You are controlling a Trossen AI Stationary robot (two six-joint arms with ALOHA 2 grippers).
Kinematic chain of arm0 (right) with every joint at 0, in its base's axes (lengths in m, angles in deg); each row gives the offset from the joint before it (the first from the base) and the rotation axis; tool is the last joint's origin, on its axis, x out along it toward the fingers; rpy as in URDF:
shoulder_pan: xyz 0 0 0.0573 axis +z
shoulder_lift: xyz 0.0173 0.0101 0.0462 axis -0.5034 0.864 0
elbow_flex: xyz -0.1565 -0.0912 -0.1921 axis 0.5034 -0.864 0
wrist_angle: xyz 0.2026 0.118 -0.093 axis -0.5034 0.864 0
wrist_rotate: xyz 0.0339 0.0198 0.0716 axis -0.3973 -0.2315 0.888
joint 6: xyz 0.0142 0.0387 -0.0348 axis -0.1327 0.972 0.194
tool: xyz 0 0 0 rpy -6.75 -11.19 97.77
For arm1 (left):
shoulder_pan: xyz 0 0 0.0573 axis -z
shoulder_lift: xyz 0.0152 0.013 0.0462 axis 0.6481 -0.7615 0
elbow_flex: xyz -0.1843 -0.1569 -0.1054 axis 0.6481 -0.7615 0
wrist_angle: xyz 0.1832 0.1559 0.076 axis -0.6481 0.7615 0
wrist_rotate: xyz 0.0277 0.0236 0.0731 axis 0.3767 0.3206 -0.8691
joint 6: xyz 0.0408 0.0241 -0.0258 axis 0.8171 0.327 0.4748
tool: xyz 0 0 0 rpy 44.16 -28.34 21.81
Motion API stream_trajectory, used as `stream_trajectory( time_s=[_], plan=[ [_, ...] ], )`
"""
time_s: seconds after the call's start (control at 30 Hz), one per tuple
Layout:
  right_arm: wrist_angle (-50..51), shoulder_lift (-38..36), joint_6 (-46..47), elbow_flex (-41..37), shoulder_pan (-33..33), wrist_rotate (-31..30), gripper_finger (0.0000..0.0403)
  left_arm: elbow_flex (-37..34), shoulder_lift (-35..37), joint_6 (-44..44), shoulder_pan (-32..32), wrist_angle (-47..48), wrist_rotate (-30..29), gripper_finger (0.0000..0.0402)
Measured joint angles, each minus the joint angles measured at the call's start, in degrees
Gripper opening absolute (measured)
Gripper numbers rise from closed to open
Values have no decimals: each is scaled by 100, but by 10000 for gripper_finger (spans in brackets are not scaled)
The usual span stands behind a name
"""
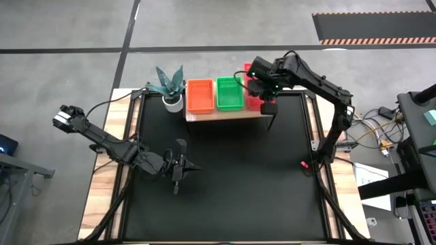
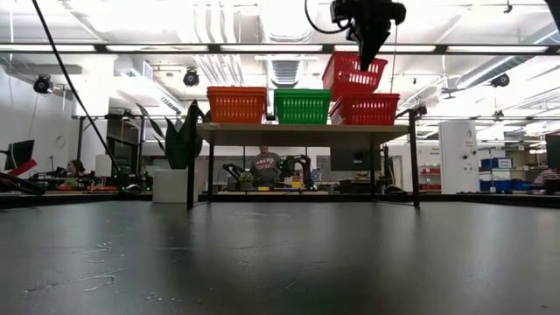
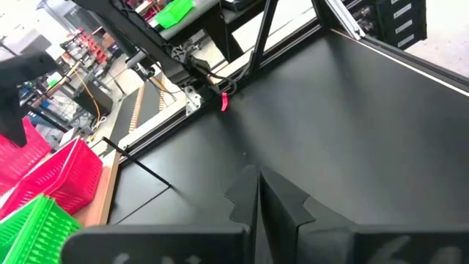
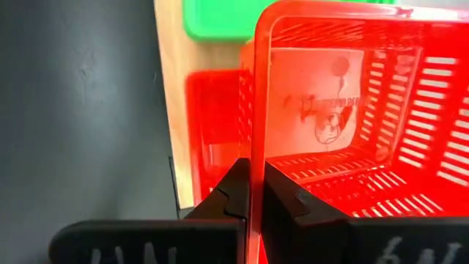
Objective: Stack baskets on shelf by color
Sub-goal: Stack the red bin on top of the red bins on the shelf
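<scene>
The shelf (image 2: 302, 129) carries an orange basket stack (image 2: 236, 103), a green stack (image 2: 303, 105) and a red stack (image 2: 365, 109) side by side. My right gripper (image 2: 367, 54) is over the shelf's right end, shut on another red basket (image 2: 350, 77) that is tilted just above the red stack. It also shows in the high view (image 1: 263, 94). My left gripper (image 1: 184, 166) is shut and empty, high over the table's left middle. It also shows in the left wrist view (image 3: 258, 192). My right gripper pinches one side wall of the red basket at its rim (image 4: 253, 158), one finger (image 4: 297, 202) inside the basket and one (image 4: 233, 196) outside. The fingers come from above, pointing down. The basket hangs tilted, its open side facing up, over the red stack (image 4: 209, 125).
A potted plant in a white pot (image 1: 172, 90) stands at the shelf's left end. The wide black tabletop (image 1: 238, 177) spreads in front of the shelf. A person (image 2: 263, 164) sits in the room beyond the table.
</scene>
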Motion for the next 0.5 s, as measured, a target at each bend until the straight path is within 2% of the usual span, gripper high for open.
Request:
stream_trajectory(
  time_s=[0.5],
  plan=[
    [5,4,-70,-610,-91,-26,8,0,0,17,1,2,0,0]
  ],
)
